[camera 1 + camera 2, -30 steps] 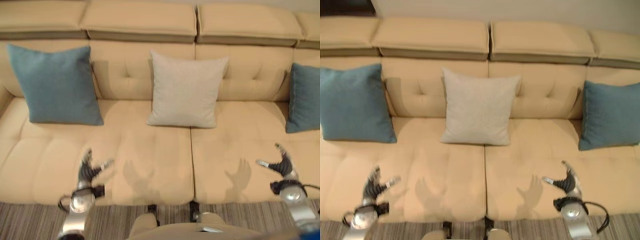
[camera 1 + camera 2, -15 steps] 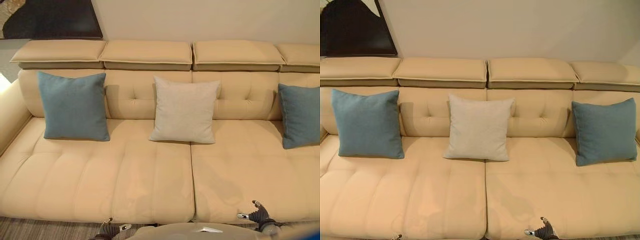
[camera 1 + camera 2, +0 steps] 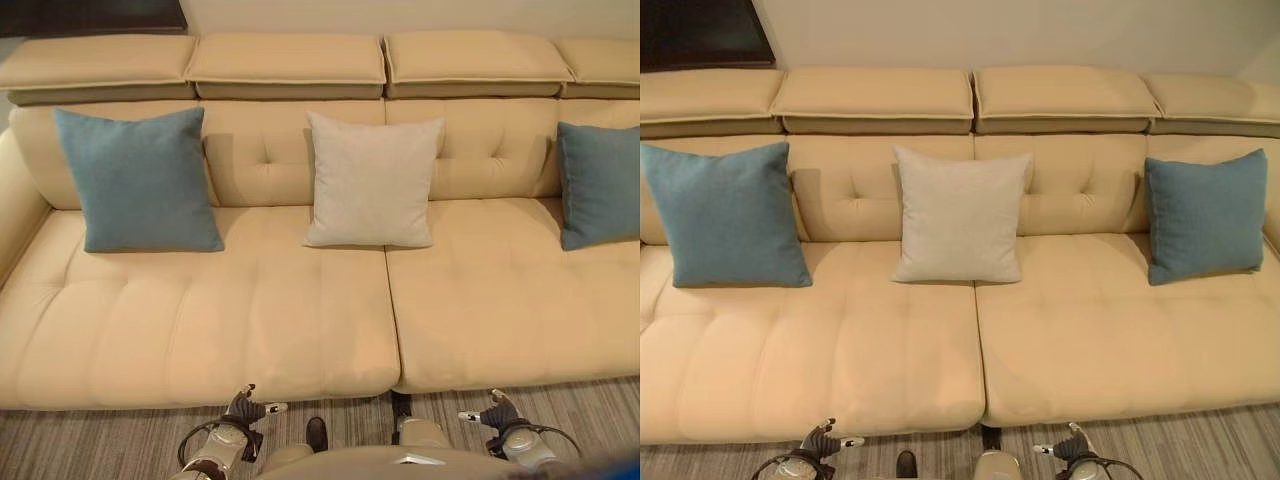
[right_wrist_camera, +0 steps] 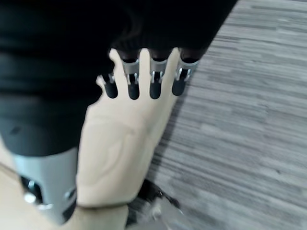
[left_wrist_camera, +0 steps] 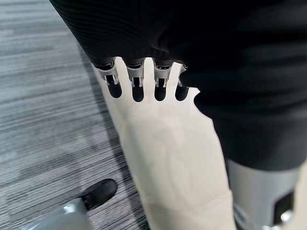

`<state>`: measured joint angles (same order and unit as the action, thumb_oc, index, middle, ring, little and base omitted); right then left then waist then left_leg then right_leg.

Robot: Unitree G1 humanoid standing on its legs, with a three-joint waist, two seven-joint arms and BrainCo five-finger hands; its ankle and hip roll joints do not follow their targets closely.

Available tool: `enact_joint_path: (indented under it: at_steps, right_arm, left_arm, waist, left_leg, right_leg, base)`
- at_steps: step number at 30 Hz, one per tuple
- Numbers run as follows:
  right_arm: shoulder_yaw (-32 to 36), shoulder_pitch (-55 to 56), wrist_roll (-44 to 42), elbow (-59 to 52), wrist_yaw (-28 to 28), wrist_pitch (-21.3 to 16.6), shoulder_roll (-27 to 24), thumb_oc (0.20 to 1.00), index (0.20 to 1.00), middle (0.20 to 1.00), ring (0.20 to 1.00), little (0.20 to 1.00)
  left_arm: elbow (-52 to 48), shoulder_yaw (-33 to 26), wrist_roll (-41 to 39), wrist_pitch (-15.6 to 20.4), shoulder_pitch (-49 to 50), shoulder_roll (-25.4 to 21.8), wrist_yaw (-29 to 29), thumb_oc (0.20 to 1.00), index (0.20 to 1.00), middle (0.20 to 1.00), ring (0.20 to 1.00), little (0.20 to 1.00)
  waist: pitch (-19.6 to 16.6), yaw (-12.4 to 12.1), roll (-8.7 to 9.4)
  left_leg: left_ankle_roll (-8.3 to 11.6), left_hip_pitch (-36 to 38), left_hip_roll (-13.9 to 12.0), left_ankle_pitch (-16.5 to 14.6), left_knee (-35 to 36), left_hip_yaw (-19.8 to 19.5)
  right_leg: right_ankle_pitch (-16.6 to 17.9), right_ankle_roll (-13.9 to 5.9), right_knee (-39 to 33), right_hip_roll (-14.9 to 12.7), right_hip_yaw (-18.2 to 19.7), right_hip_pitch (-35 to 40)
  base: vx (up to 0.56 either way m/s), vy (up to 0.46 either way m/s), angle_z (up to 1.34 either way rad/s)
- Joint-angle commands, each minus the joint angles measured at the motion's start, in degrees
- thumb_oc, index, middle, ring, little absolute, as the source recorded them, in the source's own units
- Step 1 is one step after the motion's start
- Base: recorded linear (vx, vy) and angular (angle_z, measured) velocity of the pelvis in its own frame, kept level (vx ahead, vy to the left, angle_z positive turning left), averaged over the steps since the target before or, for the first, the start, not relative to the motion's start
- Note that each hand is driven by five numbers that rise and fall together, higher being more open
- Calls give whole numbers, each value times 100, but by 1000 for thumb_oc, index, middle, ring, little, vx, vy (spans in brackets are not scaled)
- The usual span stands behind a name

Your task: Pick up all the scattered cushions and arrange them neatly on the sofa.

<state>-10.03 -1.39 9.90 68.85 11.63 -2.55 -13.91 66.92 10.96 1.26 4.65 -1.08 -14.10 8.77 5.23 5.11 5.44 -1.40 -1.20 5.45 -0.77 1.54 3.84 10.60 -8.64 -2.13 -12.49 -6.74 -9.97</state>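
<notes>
You have three cushions upright against the sofa [image 3: 970, 350] backrest: a blue cushion [image 3: 728, 215] on the left, a grey cushion [image 3: 960, 215] in the middle, another blue one [image 3: 1205, 213] on the right. Your left hand [image 3: 245, 408] and right hand [image 3: 497, 412] hang low over the striped carpet [image 3: 1200, 440], fingers relaxed and empty.
</notes>
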Motion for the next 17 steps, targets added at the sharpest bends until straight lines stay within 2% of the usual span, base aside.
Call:
enact_joint_path:
  at_steps: [1,3,4,6,8,17]
  right_arm:
    - [-230,-444,25,-25,97,48,-345,1000,1000,1000,1000,1000]
    - [-222,-415,-9,71,74,38,-326,1000,1000,1000,1000,1000]
    - [-183,-380,-53,137,86,33,-293,1000,1000,1000,1000,1000]
    - [-173,-323,-56,182,63,59,-249,1000,1000,1000,1000,1000]
    - [-195,-300,-47,226,81,53,-251,1000,1000,1000,1000,1000]
    - [-259,-324,-104,236,95,63,-243,1000,1000,1000,1000,1000]
  left_arm:
    - [-31,-82,133,31,-80,-130,86,1000,1000,1000,1000,1000]
    - [53,-66,214,-18,-115,-197,98,1000,1000,1000,1000,1000]
    - [123,-68,221,-18,-134,-214,117,1000,1000,1000,1000,1000]
    - [132,-50,222,-17,-106,-193,136,1000,1000,1000,1000,1000]
    - [197,-97,173,-22,-54,-129,146,1000,1000,1000,1000,1000]
    - [244,-158,54,-84,-71,4,100,1000,1000,1000,1000,1000]
  waist:
    - [239,-355,-281]
    - [219,-406,-330]
    - [146,-453,-314]
    - [33,-531,-213]
    - [-111,-526,-204]
    - [-247,-526,-156]
  left_leg:
    - [159,70,-318,-589,-363,-219]
    - [82,-19,-343,-489,-319,-240]
    - [94,-91,-347,-435,-271,-238]
    - [141,-129,-303,-416,-236,-184]
    - [201,-80,-354,-374,-155,-125]
    - [327,278,-514,-163,251,-69]
  right_leg:
    - [-568,-114,795,353,-243,-207]
    - [-896,-26,1316,439,-76,-28]
    - [-1040,-30,1338,506,-2,153]
    - [-1053,-32,870,488,-111,500]
    - [-993,-39,446,581,-98,646]
    - [-841,-8,-287,755,-191,1066]
  base:
    - [-202,64,-96]
    - [-198,48,-42]
    - [-134,-24,16]
    - [-22,-87,4]
    - [31,-94,-6]
    - [-11,-57,1]
